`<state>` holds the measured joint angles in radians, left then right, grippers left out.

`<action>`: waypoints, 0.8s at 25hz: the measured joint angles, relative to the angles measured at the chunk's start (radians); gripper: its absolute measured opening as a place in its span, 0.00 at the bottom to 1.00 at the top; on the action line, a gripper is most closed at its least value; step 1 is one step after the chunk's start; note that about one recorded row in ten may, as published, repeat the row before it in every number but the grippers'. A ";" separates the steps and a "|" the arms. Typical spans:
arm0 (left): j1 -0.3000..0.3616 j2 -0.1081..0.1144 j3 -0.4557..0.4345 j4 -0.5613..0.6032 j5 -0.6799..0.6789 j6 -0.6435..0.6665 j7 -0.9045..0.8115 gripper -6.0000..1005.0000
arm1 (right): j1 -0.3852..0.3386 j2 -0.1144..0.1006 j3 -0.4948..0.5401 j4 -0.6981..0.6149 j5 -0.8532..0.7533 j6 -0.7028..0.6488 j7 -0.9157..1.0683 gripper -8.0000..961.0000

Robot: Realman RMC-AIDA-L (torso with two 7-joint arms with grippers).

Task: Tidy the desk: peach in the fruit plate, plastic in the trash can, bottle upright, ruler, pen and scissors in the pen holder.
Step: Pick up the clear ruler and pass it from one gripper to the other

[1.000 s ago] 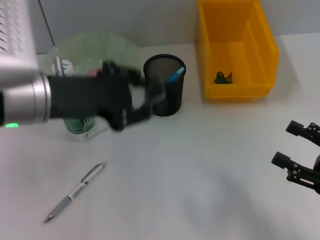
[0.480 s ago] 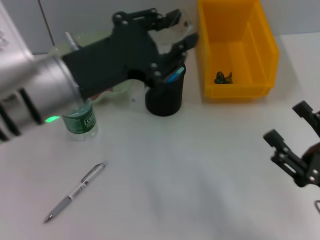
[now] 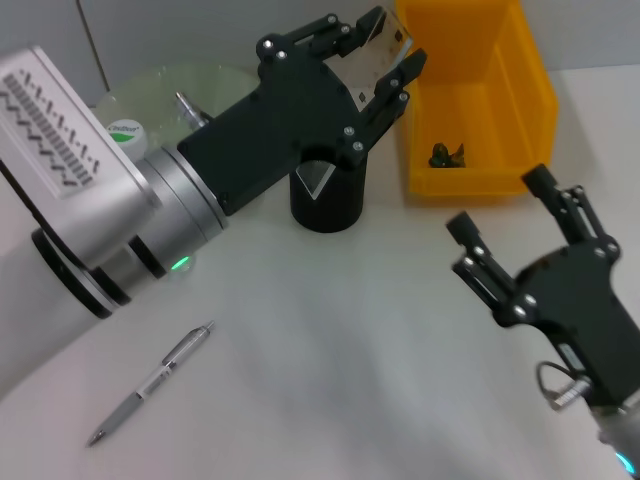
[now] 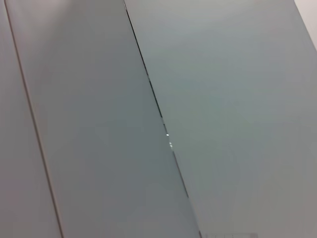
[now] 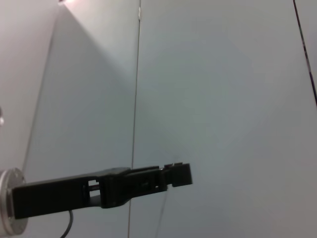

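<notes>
My left gripper hangs above the black mesh pen holder, shut on a clear flat ruler. A silver pen lies on the table at the front left. Behind my left arm, only the white cap of the upright bottle shows. The pale green fruit plate sits at the back left. The yellow trash can holds a bit of green plastic. My right gripper is raised at the right, open and holding nothing. Peach and scissors are out of view.
Both wrist views show only grey wall panels; my left gripper reaches into the right wrist view. The white table stretches between the pen and my right arm.
My left arm swung up from beside the bottle to above the pen holder, carrying the clear ruler. My right arm rose and moved in from the right edge.
</notes>
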<state>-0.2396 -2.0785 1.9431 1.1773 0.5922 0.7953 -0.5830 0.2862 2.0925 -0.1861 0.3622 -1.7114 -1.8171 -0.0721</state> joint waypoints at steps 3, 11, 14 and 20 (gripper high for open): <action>-0.019 0.000 0.046 -0.051 -0.106 0.002 0.112 0.44 | 0.035 0.001 0.026 0.063 -0.009 0.055 -0.047 0.72; -0.039 0.000 0.064 -0.095 -0.139 0.005 0.135 0.44 | 0.069 0.001 0.029 0.105 -0.010 0.094 -0.056 0.72; -0.040 0.000 0.065 -0.106 -0.140 0.010 0.135 0.45 | 0.085 0.001 0.033 0.113 -0.010 0.114 -0.056 0.71; -0.041 0.000 0.065 -0.117 -0.143 0.023 0.135 0.45 | 0.113 0.001 0.077 0.134 -0.010 0.176 -0.057 0.71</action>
<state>-0.2808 -2.0785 2.0086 1.0604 0.4496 0.8181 -0.4476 0.3991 2.0938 -0.1094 0.4957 -1.7210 -1.6407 -0.1291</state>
